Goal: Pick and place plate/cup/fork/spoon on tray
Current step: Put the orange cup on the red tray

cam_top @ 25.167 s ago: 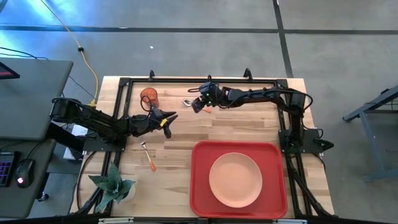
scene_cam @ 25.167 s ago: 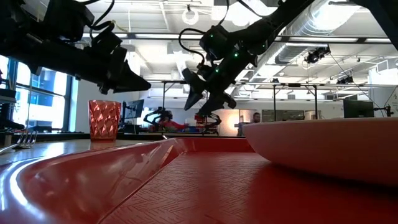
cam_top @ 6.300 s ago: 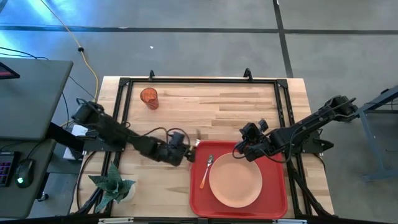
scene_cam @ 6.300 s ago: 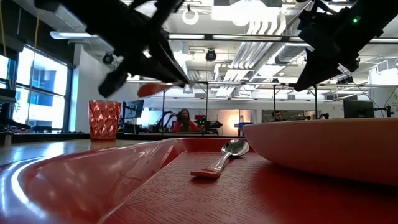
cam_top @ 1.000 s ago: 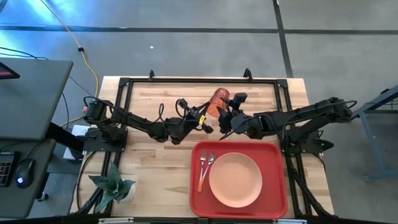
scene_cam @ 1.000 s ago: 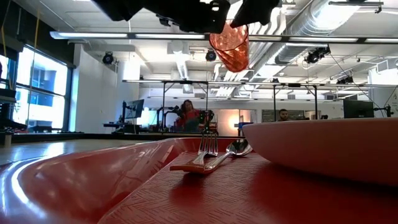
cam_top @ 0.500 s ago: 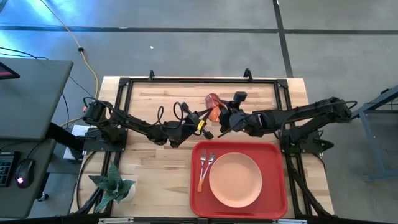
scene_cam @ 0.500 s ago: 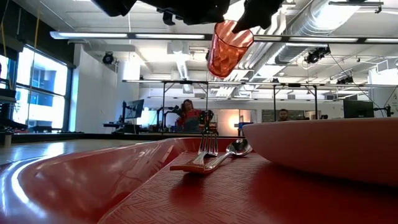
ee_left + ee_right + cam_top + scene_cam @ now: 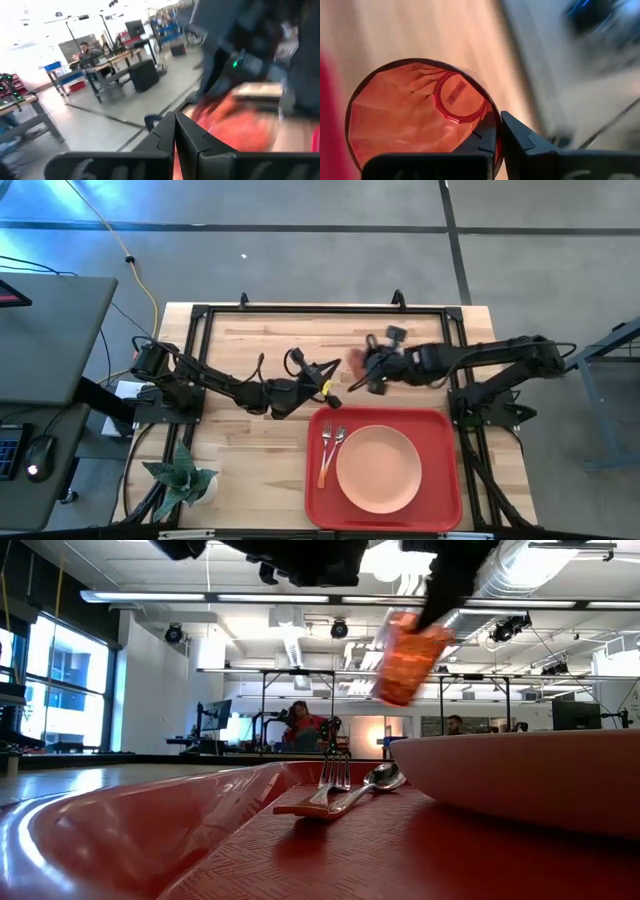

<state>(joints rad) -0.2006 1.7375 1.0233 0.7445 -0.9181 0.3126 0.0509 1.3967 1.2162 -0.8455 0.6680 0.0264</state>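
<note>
The orange-red cup (image 9: 407, 659) hangs tilted in the air over the table's middle, just beyond the red tray (image 9: 322, 498), with my right gripper (image 9: 498, 134) shut on it. In the high view the cup (image 9: 352, 363) is a blur at the right gripper (image 9: 362, 370). My left gripper (image 9: 330, 394) is shut just left of the cup, at the tray's far left corner, with nothing between its fingers (image 9: 165, 136). The pink plate (image 9: 378, 470) lies flat on the tray. The fork (image 9: 324, 448) and the spoon (image 9: 335, 443) lie on the tray left of it. My right gripper pinches the cup's wall at its rim (image 9: 490, 119), one finger (image 9: 485, 137) inside the cup and the other finger (image 9: 522, 140) outside. It comes from above. The cup hangs below the gripper, clear of table and tray, tilted, its bottom (image 9: 400, 696) lowest.
A black frame (image 9: 320, 309) runs round the wooden table top. A green plant (image 9: 182, 478) stands at the near left corner. Bare wood lies along the far part of the table.
The cup has swung toward the table's right and a little down, and now tips the other way. It hangs from my right gripper, which has turned with it. My left gripper has drawn back a little toward the tray's far left corner, apart from the cup.
</note>
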